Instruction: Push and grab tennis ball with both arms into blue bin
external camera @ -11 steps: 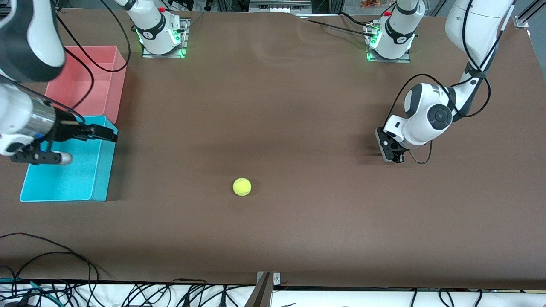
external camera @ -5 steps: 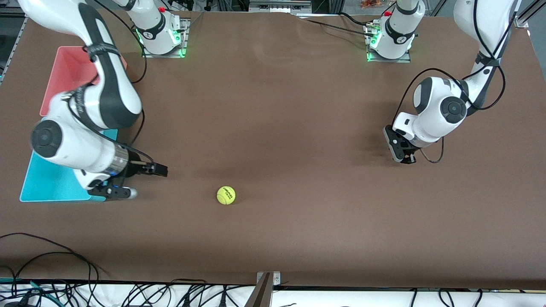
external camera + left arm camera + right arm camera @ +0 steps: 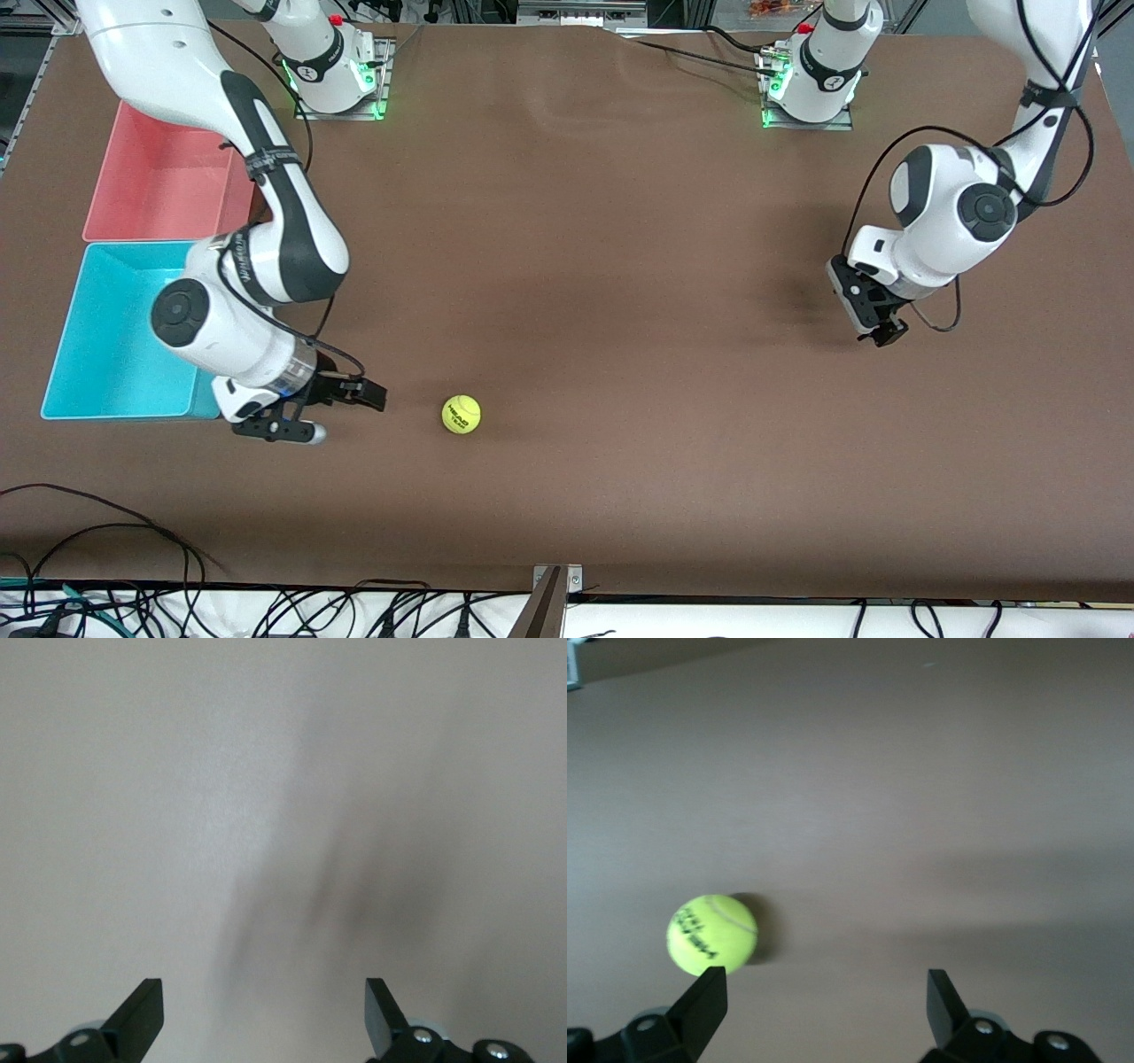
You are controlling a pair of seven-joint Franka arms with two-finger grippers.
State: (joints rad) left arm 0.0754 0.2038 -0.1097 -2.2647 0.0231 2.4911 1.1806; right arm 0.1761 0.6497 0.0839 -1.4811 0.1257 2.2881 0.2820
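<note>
Your ball sits loose on the brown table, both grippers spread and holding nothing.

From the front camera you see a brown table (image 3: 585, 221) with cables along its near edge and two green-lit bases at its top; the tennis ball (image 3: 462, 414) lies near the right arm's end, with the right gripper (image 3: 332, 412) still well above the table, short of the ball, fingers apart, between it and the blue bin (image 3: 111, 332). The pink bin (image 3: 159, 182) is partly hidden by the right arm. The left gripper (image 3: 877, 323) hangs low over bare table, well apart from the ball. In your left wrist view the left gripper's fingertips (image 3: 142, 1014) stand wide over smeared, probably bare, surface. In your right wrist view the ball (image 3: 711, 935) shows just past one fingertip (image 3: 704, 1001), the fingers cut off by the frame's edge.
</note>
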